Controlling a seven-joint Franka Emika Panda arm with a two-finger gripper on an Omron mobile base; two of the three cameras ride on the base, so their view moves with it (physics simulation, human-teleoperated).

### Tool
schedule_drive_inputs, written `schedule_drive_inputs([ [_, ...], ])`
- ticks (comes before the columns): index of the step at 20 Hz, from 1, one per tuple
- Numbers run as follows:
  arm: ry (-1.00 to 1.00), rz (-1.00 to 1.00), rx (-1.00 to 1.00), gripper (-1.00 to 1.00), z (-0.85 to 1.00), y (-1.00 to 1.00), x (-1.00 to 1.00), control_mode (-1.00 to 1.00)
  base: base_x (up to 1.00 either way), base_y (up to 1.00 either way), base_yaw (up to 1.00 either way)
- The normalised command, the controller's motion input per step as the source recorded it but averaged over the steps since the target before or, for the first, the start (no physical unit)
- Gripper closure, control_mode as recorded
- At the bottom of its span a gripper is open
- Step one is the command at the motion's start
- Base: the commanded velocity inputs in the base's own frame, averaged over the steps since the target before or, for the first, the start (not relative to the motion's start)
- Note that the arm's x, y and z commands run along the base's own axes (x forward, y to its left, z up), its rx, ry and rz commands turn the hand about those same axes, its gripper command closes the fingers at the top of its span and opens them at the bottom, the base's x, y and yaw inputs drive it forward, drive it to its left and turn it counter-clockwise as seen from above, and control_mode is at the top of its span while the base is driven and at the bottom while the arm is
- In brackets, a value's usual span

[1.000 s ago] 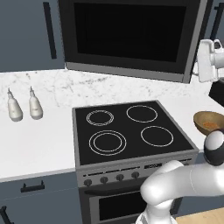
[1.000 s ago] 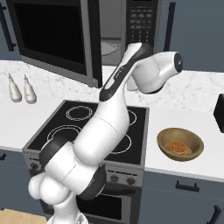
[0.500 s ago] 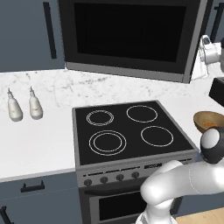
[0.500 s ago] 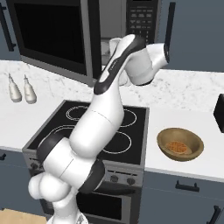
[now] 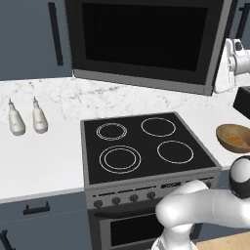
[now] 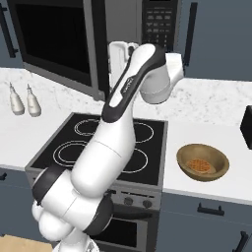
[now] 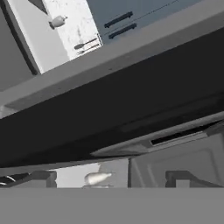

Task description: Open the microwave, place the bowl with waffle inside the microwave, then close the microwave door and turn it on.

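Observation:
The microwave [image 6: 160,24] hangs above the stove, its keypad on the right. The microwave door [image 5: 146,39] stands ajar, swung out on its left hinge, and a grey gap shows between its free edge and the keypad. My gripper [image 5: 225,68] is right at that free edge, and in the right base view the gripper [image 6: 118,56] sits just behind it. In the hand view the fingertips [image 7: 41,177] stand wide apart, open, with the door's dark window [image 7: 109,109] close ahead. The brown bowl [image 6: 202,162] holding a waffle rests on the counter right of the stove.
A black stove [image 5: 146,146] with ring burners fills the middle, its oven door below. Two white bottles [image 5: 16,119] stand on the marble counter at the left. A black box [image 6: 247,127] sits at the counter's far right, behind the bowl.
My wrist has swung left toward the door's free edge, and the hand has stayed by that edge. The door's angle is a little wider. The bowl has not moved.

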Motion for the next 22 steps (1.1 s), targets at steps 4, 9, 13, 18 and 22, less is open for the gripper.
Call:
schedule_drive_inputs([
  [4,0.0,0.23,0.0,-1.0,0.0,1.0,-0.35,-1.0,0.0,0.0,0.0],
  [9,0.0,0.22,0.0,-1.0,0.01,1.0,-0.61,-1.0,0.0,0.0,0.0],
  [13,-0.01,0.21,0.0,-1.0,0.02,0.99,-0.77,-1.0,0.0,0.0,0.0],
  [18,-0.02,0.22,0.0,-1.0,0.04,0.92,-0.72,-1.0,0.0,0.0,0.0],
  [22,-0.02,0.2,0.0,-1.0,0.09,0.66,-0.48,-1.0,0.0,0.0,0.0],
])
